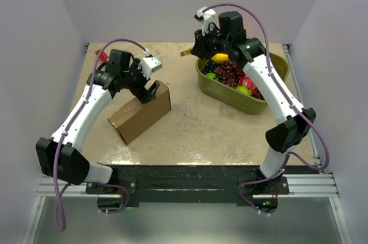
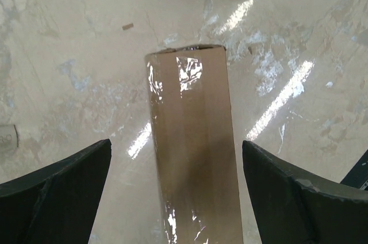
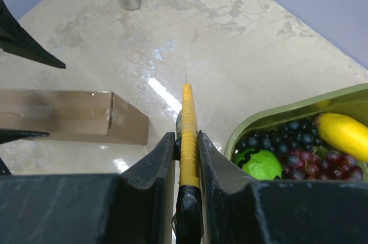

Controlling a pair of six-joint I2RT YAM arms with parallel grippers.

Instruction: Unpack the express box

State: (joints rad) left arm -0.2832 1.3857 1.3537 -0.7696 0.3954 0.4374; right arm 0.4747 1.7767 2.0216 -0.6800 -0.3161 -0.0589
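Left claw (image 2: 176,142) spread wide astride the brown box (image 1: 141,113) on the table (image 1: 201,129); right claw (image 3: 186,134) clamped on a thin yellow tool (image 3: 187,106).

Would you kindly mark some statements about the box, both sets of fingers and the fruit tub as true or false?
1. The right fingers are shut on a thin yellow tool. True.
2. The left fingers clamp the express box. False: they stand open on either side of it, with gaps.
3. The express box lies open with its lid up. False: it is closed, with glossy tape along its edge.
4. The olive-green tub holds dark grapes. True.
5. The yellow tool's tip touches the box. False: it is held apart from it.
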